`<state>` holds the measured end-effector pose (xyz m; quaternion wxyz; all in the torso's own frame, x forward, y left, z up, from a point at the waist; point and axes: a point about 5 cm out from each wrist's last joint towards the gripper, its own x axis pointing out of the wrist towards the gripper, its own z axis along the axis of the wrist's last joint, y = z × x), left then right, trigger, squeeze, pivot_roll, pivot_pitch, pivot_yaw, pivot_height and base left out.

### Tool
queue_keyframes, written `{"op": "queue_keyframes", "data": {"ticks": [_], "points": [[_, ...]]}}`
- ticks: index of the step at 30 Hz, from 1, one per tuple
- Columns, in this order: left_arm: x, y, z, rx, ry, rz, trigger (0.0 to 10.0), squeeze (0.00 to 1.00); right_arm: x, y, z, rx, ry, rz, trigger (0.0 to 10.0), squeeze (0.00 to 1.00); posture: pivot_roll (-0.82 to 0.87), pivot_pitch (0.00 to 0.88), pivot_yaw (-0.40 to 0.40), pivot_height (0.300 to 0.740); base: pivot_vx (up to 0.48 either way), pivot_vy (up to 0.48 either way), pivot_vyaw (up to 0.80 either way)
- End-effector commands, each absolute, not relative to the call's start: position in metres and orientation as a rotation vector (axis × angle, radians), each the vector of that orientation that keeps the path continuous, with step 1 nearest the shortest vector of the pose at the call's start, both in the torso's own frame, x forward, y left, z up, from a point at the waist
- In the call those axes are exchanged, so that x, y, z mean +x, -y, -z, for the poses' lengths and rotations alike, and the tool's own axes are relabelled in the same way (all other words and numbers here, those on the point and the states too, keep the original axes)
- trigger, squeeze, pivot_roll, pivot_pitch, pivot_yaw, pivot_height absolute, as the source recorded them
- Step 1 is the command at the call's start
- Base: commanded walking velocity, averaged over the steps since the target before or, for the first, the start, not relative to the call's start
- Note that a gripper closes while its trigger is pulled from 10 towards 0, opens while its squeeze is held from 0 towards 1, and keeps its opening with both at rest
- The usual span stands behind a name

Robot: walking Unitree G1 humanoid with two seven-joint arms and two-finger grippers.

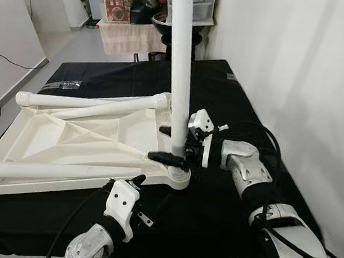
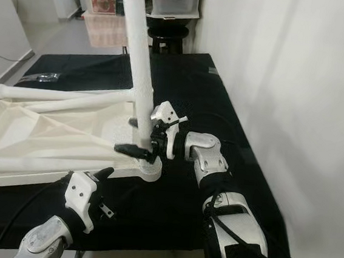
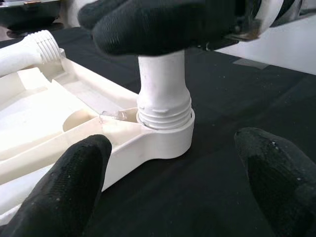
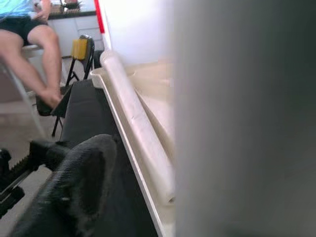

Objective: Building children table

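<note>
I have the right tool (image 1: 176,146) open around the upright white plastic leg (image 1: 181,75), seated in the corner socket of the upturned white tabletop (image 1: 67,140) on the black desk (image 1: 225,213). Left tool (image 1: 123,182) released, near. Keep leg vertical, turn threads squarely.

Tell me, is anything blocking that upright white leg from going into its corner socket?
Nothing visible does. The leg, between the open fingers of the right pincer, already stands in the corner socket of the upturned tabletop, threads partly showing. The left pincer waits open beside it.
</note>
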<state>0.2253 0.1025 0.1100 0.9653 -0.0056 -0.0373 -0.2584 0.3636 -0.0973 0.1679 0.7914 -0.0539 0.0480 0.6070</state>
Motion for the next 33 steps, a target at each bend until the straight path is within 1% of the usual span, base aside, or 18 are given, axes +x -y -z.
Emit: {"op": "queue_keyframes", "data": {"ticks": [1,8,10,11,13,14,17,18,20,21,22,23,25,26,30,31,32,33], "points": [[0.226,-0.106,-0.107,-0.015,0.067,0.509,10.0,0.00,0.364,0.090,-0.171,-0.121,-0.124,-1.350,0.0,0.00,-0.01,0.000,0.047,0.740,0.000,0.000,0.00],[0.224,-0.105,-0.109,-0.015,0.069,0.510,10.0,0.00,0.362,0.096,-0.164,-0.093,-0.151,-1.336,0.0,0.00,-0.01,0.000,0.050,0.740,0.000,0.000,0.00],[0.222,-0.104,-0.110,-0.017,0.072,0.514,10.0,0.00,0.354,0.109,-0.156,-0.082,-0.136,-1.358,0.0,0.00,-0.01,0.000,0.051,0.740,0.000,0.000,0.00],[0.222,-0.104,-0.110,-0.017,0.072,0.514,10.0,0.00,0.354,0.109,-0.156,-0.082,-0.136,-1.358,0.0,0.00,-0.01,0.000,0.051,0.740,0.000,0.000,0.00],[0.221,-0.104,-0.110,-0.020,0.073,0.516,10.0,0.00,0.351,0.116,-0.151,-0.078,-0.126,-1.337,0.0,0.00,-0.02,0.000,0.045,0.740,0.000,0.000,0.00],[0.219,-0.104,-0.111,-0.023,0.074,0.517,10.0,0.00,0.348,0.116,-0.140,-0.091,-0.133,-1.228,0.0,0.00,-0.02,0.000,0.037,0.740,0.000,0.000,0.00],[0.219,-0.104,-0.111,-0.023,0.074,0.517,10.0,0.00,0.348,0.116,-0.140,-0.091,-0.133,-1.228,0.0,0.00,-0.02,0.000,0.037,0.740,0.000,0.000,0.00],[0.218,-0.105,-0.112,-0.026,0.075,0.518,10.0,0.00,0.352,0.113,-0.125,-0.106,-0.166,-0.851,0.0,0.00,-0.02,0.000,0.035,0.740,0.000,0.000,0.00],[0.218,-0.105,-0.112,-0.026,0.075,0.518,10.0,0.00,0.352,0.113,-0.125,-0.106,-0.166,-0.851,0.0,0.00,-0.02,0.000,0.035,0.740,0.000,0.000,0.00],[0.217,-0.106,-0.113,-0.028,0.074,0.519,10.0,0.00,0.338,0.102,-0.117,-0.128,-0.179,-0.713,0.0,0.00,-0.05,0.012,0.058,0.740,0.000,0.000,0.00],[0.217,-0.106,-0.113,-0.028,0.074,0.519,10.0,0.00,0.338,0.102,-0.117,-0.128,-0.179,-0.713,0.0,0.00,-0.05,0.012,0.058,0.740,0.000,0.000,0.00],[0.217,-0.106,-0.113,-0.030,0.072,0.523,10.0,0.00,0.335,0.104,-0.115,-0.136,-0.192,-0.577,0.0,0.00,-0.04,0.004,0.051,0.740,0.000,0.000,0.00],[0.217,-0.106,-0.113,-0.030,0.072,0.523,10.0,0.00,0.335,0.104,-0.115,-0.136,-0.192,-0.577,0.0,0.00,-0.04,0.004,0.051,0.740,0.000,0.000,0.00],[0.217,-0.106,-0.114,-0.030,0.071,0.529,10.0,0.00,0.334,0.104,-0.114,-0.131,-0.203,-0.528,0.0,0.00,-0.02,0.009,0.042,0.740,0.000,0.000,0.00],[0.218,-0.106,-0.115,-0.029,0.075,0.518,10.0,0.00,0.333,0.098,-0.114,-0.118,-0.216,-0.556,0.0,0.00,-0.02,0.012,0.042,0.740,0.000,0.000,0.00],[0.218,-0.106,-0.115,-0.029,0.077,0.510,10.0,0.00,0.333,0.095,-0.116,-0.113,-0.215,-0.578,1.4,0.00,-0.02,0.011,0.043,0.740,0.000,0.000,0.00],[0.218,-0.106,-0.115,-0.030,0.077,0.509,10.0,0.00,0.334,0.091,-0.120,-0.095,-0.217,-0.647,10.0,0.00,-0.02,0.011,0.044,0.740,0.000,0.000,0.00],[0.218,-0.106,-0.115,-0.030,0.077,0.509,10.0,0.00,0.334,0.091,-0.120,-0.095,-0.217,-0.647,10.0,0.00,-0.02,0.011,0.044,0.740,0.000,0.000,0.00]]}}
